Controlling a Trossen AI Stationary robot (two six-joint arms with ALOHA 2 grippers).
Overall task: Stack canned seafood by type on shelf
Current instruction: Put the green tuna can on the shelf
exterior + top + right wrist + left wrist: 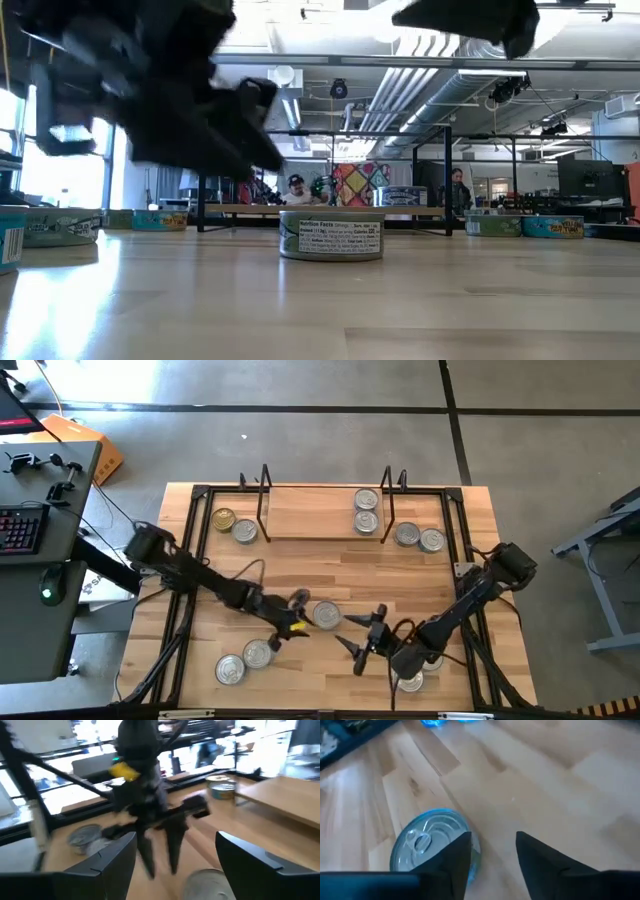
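Observation:
The shelf [320,512] is a low light-wood board between black wire uprights at the table's far side. Two silver tins [366,510] sit on its right end. Other tins rest on the tabletop: a gold one [224,518] and a silver one [245,531] left of the shelf, two [419,537] to its right, two [245,660] near left. A lone tin [326,615] [330,237] stands mid-table. My left gripper [296,612] [492,847] hangs open above the table beside that tin [432,845]. My right gripper [360,640] [175,855] is partly open, just right of it.
Two more tins lie under my right arm near the table's near edge. The black table frame [190,560] runs along the sides. Bare wood [320,570] lies between the shelf and the grippers. People and desks show in the room beyond [295,185].

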